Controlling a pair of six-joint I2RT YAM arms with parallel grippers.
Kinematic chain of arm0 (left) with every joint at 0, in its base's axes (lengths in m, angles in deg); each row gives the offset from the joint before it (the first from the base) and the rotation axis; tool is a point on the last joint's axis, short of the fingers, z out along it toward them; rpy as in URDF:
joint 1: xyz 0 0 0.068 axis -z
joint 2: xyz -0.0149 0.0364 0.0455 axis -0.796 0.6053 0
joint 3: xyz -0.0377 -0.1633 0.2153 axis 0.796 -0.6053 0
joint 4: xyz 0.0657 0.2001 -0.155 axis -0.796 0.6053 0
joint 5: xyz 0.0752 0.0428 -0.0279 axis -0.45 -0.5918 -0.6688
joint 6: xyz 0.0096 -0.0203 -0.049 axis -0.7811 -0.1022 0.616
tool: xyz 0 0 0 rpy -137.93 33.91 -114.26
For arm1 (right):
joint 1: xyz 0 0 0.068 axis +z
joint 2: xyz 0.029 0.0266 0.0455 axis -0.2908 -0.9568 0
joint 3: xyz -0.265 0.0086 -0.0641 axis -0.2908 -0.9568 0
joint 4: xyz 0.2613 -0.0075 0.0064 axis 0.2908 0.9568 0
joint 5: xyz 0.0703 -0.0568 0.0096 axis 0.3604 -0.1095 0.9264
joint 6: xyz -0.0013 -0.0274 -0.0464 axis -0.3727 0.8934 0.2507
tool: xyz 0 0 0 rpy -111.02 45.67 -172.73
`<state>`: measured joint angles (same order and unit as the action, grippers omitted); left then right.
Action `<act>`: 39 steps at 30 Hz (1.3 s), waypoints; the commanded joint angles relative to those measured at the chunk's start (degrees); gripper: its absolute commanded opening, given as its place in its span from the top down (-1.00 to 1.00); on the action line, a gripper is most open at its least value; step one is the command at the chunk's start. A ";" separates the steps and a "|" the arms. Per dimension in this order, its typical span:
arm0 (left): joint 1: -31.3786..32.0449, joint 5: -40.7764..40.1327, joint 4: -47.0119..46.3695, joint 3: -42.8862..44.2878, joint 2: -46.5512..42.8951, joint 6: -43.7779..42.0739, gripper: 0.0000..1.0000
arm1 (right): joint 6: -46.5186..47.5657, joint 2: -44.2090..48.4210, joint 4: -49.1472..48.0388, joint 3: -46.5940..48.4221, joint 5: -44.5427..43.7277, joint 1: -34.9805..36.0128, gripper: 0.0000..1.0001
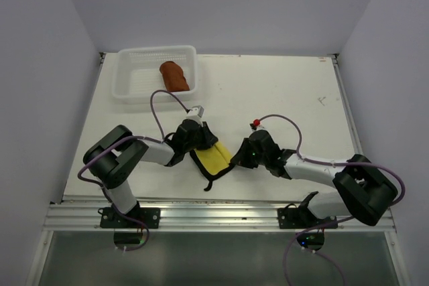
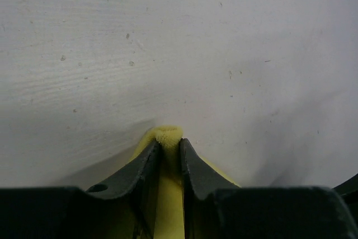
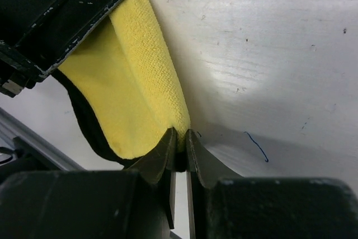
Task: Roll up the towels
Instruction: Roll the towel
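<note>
Both tools are on the yellow towel (image 1: 214, 160). The left tool (image 2: 169, 148) is easing open on a fold, with a nub of yellow pile poking out just past its tips. The right tool (image 3: 180, 145) bites the opposite edge, its jaws nearly together on thin cloth. The towel hangs slack between them, low over the desk (image 1: 288, 98); whether it touches can't be told.

This cloth looks light, limp and floppy, and it sags wherever it isn't held. The fuzzy pile should grip well, though a thin edge like the one in the right tool could slip out under a tug. The best hold is probably along one edge near the dark hem (image 3: 89, 132), both tools level, so the roll starts straight.

The brown towel (image 1: 174, 76) sits bundled in the basket (image 1: 127, 90), well beyond the left tool and out of the way. It looks rolled already. The real crowding is the tools themselves, nearly nose to nose. A cable (image 1: 157, 108) also loops up behind the left tool.
</note>
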<state>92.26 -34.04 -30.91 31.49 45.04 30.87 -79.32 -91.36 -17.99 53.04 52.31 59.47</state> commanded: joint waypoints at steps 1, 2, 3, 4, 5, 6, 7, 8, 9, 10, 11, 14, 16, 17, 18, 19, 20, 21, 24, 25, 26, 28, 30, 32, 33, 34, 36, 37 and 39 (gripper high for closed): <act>-0.66 -5.46 6.15 0.87 -2.99 -2.74 0.49 | 5.76 2.59 7.46 2.41 -7.71 1.99 1.00; -0.66 -5.46 7.03 1.31 -3.52 -3.01 0.46 | 6.55 3.03 7.81 3.02 -8.42 2.34 1.00; -0.57 -5.46 7.21 1.58 -4.40 -3.27 0.42 | 7.86 3.03 7.99 3.38 -9.12 3.30 1.00; -0.66 -5.20 7.38 2.27 -4.75 -3.71 0.30 | 8.57 3.03 8.68 3.64 -10.00 3.75 1.00; -0.66 -5.20 8.34 2.80 -4.93 -3.80 0.27 | 9.28 3.03 9.47 3.91 -11.23 4.27 1.00; -0.66 -5.37 9.22 3.42 -5.19 -4.06 0.25 | 10.15 2.94 9.92 4.08 -12.02 5.06 1.00; -0.66 -5.29 9.84 4.47 -5.46 -4.59 0.21 | 10.42 3.03 10.01 4.09 -12.47 5.51 1.00; -0.66 -5.20 11.07 4.91 -5.55 -4.76 0.18 | 10.60 3.12 10.01 3.91 -13.69 5.86 1.00; -0.66 -5.46 11.86 5.35 -6.24 -4.94 0.16 | 10.86 3.55 9.84 3.82 -14.31 6.64 1.00; -0.66 -6.07 12.57 5.97 -6.69 -5.03 0.14 | 11.13 3.73 9.92 3.82 -14.92 7.09 1.00; -0.75 -6.16 13.96 6.32 -7.13 -5.12 0.14 | 11.39 3.99 9.92 3.65 -16.15 7.44 1.00; -0.75 -6.08 18.00 8.43 -9.15 -5.47 0.13 | 12.53 4.96 10.27 3.73 -18.88 9.55 1.00; -0.75 -6.51 20.99 11.14 -10.55 -5.47 0.13 | 13.50 5.57 10.71 3.91 -22.74 12.00 1.00; -0.66 -6.86 24.84 12.20 -10.82 -5.30 0.13 | 13.94 5.58 10.71 4.26 -23.97 12.88 1.00; -0.66 -6.87 26.62 13.34 -11.17 -5.12 0.11 | 14.55 5.58 11.15 4.52 -27.12 14.89 1.00; -0.75 -6.52 28.46 15.62 -11.09 -4.68 0.10 | 14.56 5.14 11.50 4.87 -28.45 15.78 1.00; -0.75 -6.34 32.22 16.77 -10.91 -4.33 0.10 | 14.82 4.96 12.29 5.57 -29.95 17.45 1.00; -0.75 -4.95 33.56 18.87 -10.74 -4.33 0.10 | 14.82 4.62 12.82 5.93 -33.01 18.42 1.00; -0.75 -2.57 39.02 21.87 -10.47 -3.80 0.09 | 14.47 3.73 13.79 6.90 -37.33 21.75 1.00; -0.66 -0.30 39.46 22.40 -10.56 -3.63 0.09 | 14.21 3.56 13.96 7.07 -40.39 22.64 1.00; -0.66 1.03 41.56 23.02 -10.38 -3.62 0.09 | 13.86 2.95 14.49 7.42 -41.64 23.43 1.00; -0.57 3.31 43.59 24.42 -10.12 -3.88 0.09 | 13.50 2.24 14.75 7.86 -44.18 25.19 1.00; -0.31 4.29 46.31 24.69 -10.38 -4.15 0.10 | 12.89 1.10 15.45 8.57 -45.34 26.25 1.00; 0.13 5.17 48.16 24.34 -10.91 -4.59 0.10 | 12.89 0.31 15.63 9.27 -45.95 26.95 1.00; 0.31 5.52 48.78 24.17 -11.08 -4.59 0.10 | 12.71 -0.57 15.72 9.44 -46.13 27.13 1.00; 0.57 5.87 49.22 24.25 -11.17 -4.68 0.10 | 12.45 -0.92 15.90 9.71 -46.39 27.30 1.00; 1.27 5.53 50.97 24.60 -11.43 -4.77 0.08 | 11.92 -1.62 15.72 9.97 -46.66 27.66 1.00; 1.80 5.27 52.02 25.39 -11.44 -4.94 0.07 | 11.66 -1.89 15.81 9.97 -46.75 27.83 1.00; 2.06 5.00 53.09 26.53 -11.09 -4.94 0.06 | 11.22 -2.33 15.37 9.89 -46.75 28.27 1.00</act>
<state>93.50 -30.15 18.62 54.46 35.97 26.80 -66.25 -93.00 -2.76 61.10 9.63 87.03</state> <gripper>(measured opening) 0.466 0.108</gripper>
